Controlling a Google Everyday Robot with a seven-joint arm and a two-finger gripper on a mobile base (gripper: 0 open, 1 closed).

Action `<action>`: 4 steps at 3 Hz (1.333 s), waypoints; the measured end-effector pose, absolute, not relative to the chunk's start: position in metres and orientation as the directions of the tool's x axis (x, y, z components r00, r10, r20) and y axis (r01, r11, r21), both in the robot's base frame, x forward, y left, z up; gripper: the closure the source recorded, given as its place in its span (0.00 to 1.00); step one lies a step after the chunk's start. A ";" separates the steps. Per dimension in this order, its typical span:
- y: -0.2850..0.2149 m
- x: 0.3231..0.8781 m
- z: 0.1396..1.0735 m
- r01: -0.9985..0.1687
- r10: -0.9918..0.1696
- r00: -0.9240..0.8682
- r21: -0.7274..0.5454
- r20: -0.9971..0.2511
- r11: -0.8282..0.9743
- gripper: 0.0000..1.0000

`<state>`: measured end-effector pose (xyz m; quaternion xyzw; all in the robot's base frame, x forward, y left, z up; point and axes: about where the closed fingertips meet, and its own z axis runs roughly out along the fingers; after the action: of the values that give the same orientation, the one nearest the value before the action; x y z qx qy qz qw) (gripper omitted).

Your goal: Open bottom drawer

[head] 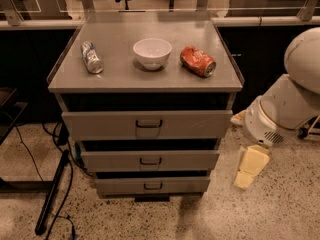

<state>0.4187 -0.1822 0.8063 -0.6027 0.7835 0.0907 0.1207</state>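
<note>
The grey metal cabinet has three drawers. The bottom drawer is the slimmest front, lowest of the three, with a small dark handle at its centre. Its front sits about in line with the two fronts above, and none of its inside shows. My gripper is the pale yellow piece hanging below the white arm, to the right of the cabinet. It is well above the floor, about level with the cabinet top. It is apart from the cabinet and touches nothing.
On the cabinet top lie a crushed silver can, a white bowl and a crushed red can. A dark pole and cables lie on the speckled floor at the left. A dark counter runs behind.
</note>
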 end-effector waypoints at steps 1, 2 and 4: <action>-0.180 0.409 0.767 -0.964 -0.923 -0.262 0.033 -0.280 0.264 0.00; -0.188 0.400 0.729 -0.953 -0.911 -0.302 0.053 -0.282 0.299 0.00; -0.198 0.394 0.703 -0.936 -0.888 -0.348 0.067 -0.301 0.345 0.00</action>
<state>0.3936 -0.1980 0.7026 -0.5609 0.8131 0.1142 0.1061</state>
